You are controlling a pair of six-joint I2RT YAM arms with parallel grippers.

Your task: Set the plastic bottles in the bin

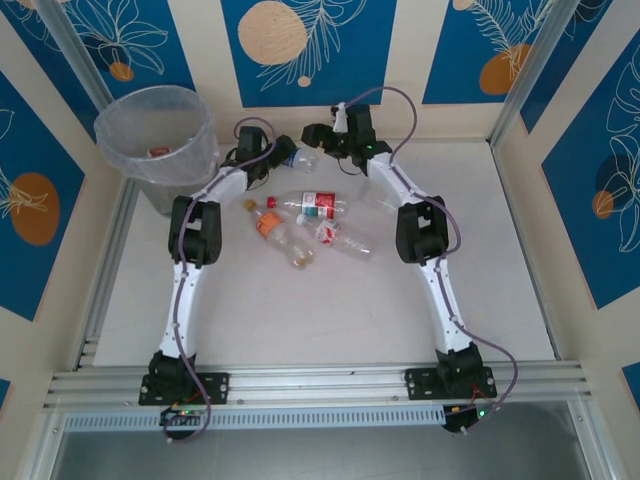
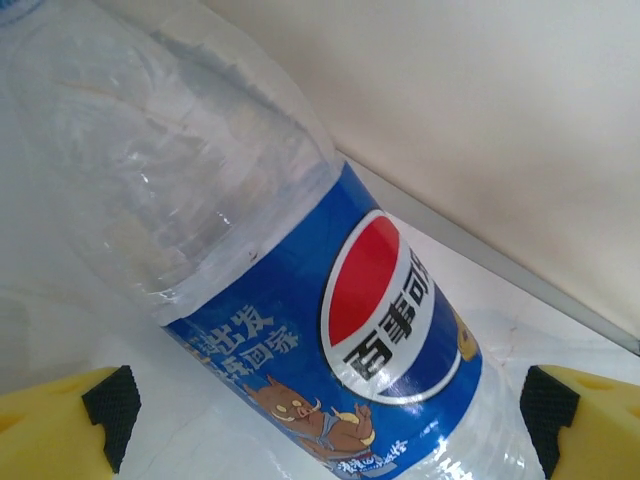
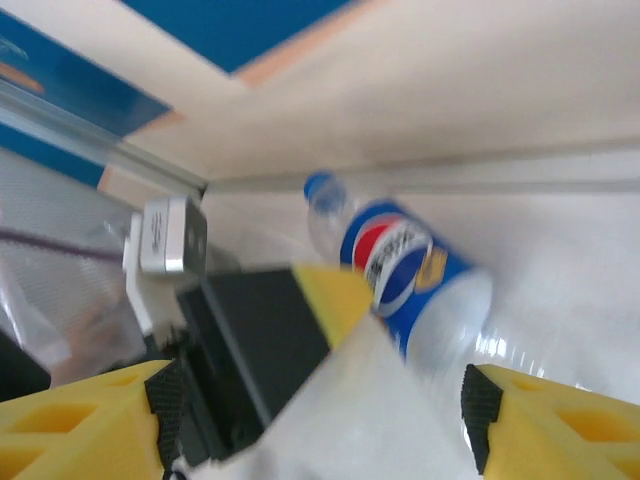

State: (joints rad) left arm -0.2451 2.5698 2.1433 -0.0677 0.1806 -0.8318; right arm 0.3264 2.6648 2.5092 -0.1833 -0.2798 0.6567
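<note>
Both arms extended toward the far edge of the bench (image 1: pixel 300 320). I saw the left jaws spread wide around a blue-labelled bottle (image 2: pixel 330 330), their pads (image 2: pixel 110 415) clear of it. The right jaws, also open, faced that bottle from just beside. Three more bottles (image 1: pixel 310 205) lay mid-bench, and another bottle (image 1: pixel 158 152) lay inside the bin (image 1: pixel 200 160) at far left.
</note>
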